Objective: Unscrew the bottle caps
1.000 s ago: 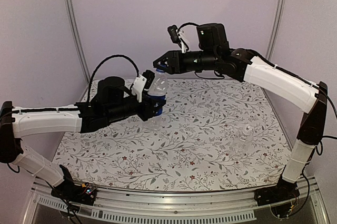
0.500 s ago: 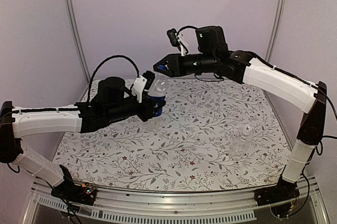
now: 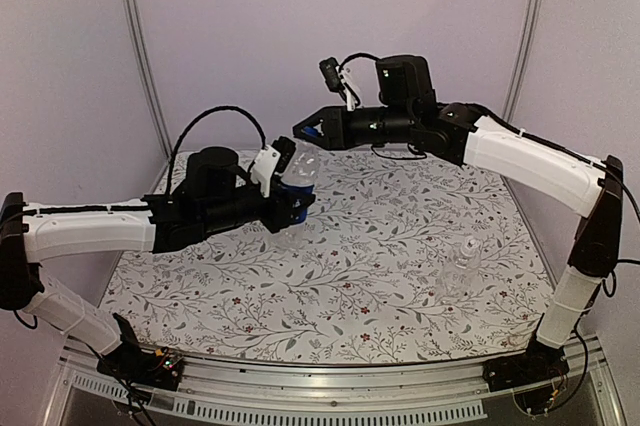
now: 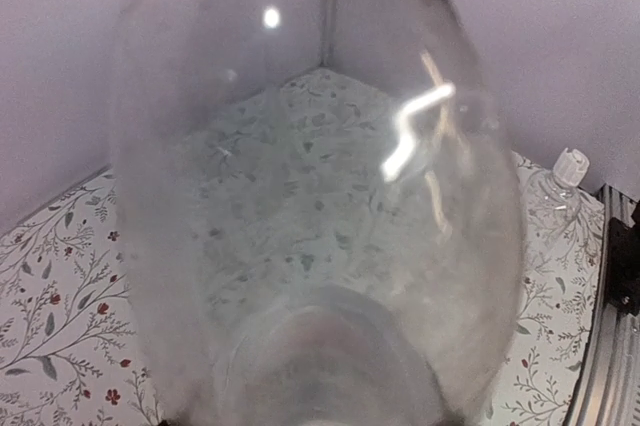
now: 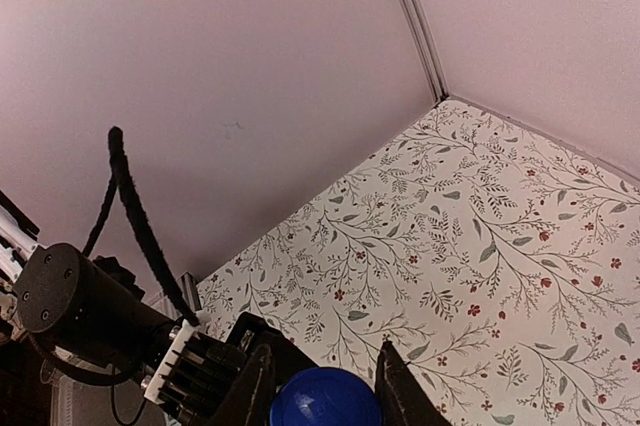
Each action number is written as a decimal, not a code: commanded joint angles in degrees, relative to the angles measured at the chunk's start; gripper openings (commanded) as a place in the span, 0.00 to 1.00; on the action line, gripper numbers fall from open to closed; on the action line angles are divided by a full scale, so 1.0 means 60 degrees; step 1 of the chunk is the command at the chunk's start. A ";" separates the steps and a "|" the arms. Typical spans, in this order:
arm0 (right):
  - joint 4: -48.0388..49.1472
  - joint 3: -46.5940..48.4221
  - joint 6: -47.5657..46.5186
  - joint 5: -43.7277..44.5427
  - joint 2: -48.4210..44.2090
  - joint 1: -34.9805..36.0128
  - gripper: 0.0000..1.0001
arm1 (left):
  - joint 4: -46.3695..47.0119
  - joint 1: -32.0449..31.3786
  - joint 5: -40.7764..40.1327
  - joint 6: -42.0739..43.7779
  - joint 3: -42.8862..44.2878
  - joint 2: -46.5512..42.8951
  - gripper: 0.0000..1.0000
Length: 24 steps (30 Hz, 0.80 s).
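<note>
My left gripper (image 3: 294,204) is shut on the blue-labelled clear bottle (image 3: 298,184), held above the table's far left. That bottle (image 4: 320,196) fills the left wrist view and hides the left fingers there. Above and just right of the bottle's top, my right gripper (image 3: 312,130) is shut on the bright blue cap (image 5: 325,401), which sits between its two dark fingers (image 5: 255,386) still on the bottle. The unlabelled clear bottle (image 3: 458,271) stands at the near right with its whitish cap (image 3: 470,243) on; in the left wrist view its cap (image 4: 571,161) shows at the right edge.
The table carries a floral patterned cloth (image 3: 380,236). Plain walls stand behind and to both sides, with metal posts (image 3: 140,56) in the back corners. A metal rail (image 3: 330,386) runs along the near edge between the arm bases.
The right gripper has tightened on the blue cap. The labelled bottle in the left gripper has hardly moved.
</note>
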 commanded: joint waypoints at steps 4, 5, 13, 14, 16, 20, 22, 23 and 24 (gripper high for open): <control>0.1492 -0.1168 -0.0742 -0.2764 -0.0987 -0.0707 0.00 | 0.1270 0.0125 0.2480 0.0122 -0.0264 -0.0688 0.46; 0.1634 -0.1271 -0.1036 -0.3374 -0.1058 -0.0793 0.00 | 0.1399 0.0207 0.3026 0.0065 -0.0298 -0.0724 0.46; 0.1252 -0.1422 -0.2981 -0.6445 -0.1240 -0.0974 0.00 | 0.2141 0.0505 0.6562 -0.0520 -0.0266 -0.0400 0.40; 0.1234 -0.1393 -0.3052 -0.6726 -0.1213 -0.0977 0.00 | 0.2250 0.0534 0.6903 -0.0628 -0.0254 -0.0340 0.39; 0.1197 -0.1369 -0.3435 -0.7142 -0.1122 -0.0991 0.03 | 0.2435 0.0557 0.7564 -0.0825 -0.0237 -0.0203 0.38; 0.1162 -0.1346 -0.3553 -0.7153 -0.1062 -0.1015 0.05 | 0.2513 0.0571 0.8037 -0.1033 -0.0163 -0.0009 0.38; 0.1122 -0.1293 -0.3481 -0.7021 -0.1045 -0.1020 0.07 | 0.2461 0.0579 0.7876 -0.1016 -0.0162 0.0006 0.38; 0.1071 -0.1270 -0.3446 -0.6915 -0.1044 -0.1024 0.08 | 0.2411 0.0583 0.7721 -0.0990 -0.0151 -0.0011 0.38; 0.1027 -0.1253 -0.3416 -0.6761 -0.1044 -0.1021 0.12 | 0.2300 0.0594 0.7497 -0.0911 -0.0126 -0.0025 0.37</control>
